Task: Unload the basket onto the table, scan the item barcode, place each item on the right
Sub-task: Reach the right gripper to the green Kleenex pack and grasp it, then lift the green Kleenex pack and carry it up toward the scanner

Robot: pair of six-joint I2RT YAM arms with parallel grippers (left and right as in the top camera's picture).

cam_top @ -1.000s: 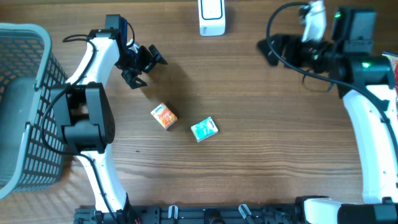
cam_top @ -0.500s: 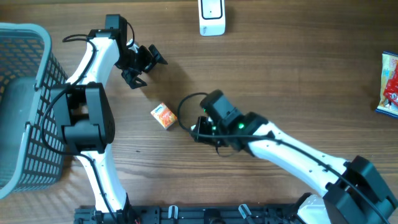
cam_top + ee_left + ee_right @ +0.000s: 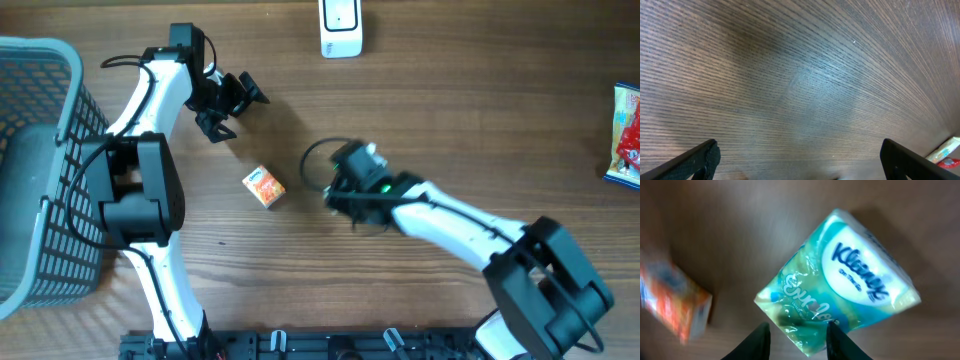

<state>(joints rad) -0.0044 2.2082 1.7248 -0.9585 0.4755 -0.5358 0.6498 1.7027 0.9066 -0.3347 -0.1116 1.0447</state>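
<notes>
The small box (image 3: 264, 187) lies just left of the tissue pack (image 3: 840, 280), apparently beneath the right gripper (image 3: 798, 340).

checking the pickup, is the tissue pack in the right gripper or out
Out, it seems: right gripper is partly open around a corner of the tissue pack, sharp while the table blurs.

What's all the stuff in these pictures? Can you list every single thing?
basket: one, grey, left edge of the table
scanner: one, white, top middle of the table
small box: one, orange, middle of the table
tissue pack: one, teal and white, below the right wrist camera, near the small box
snack packet: one, mostly red, right edge of the table
table: one, brown wood
left gripper: one, black, open, over bare wood at the top left
right gripper: one, black, fingers either side of a corner of the tissue pack
</notes>
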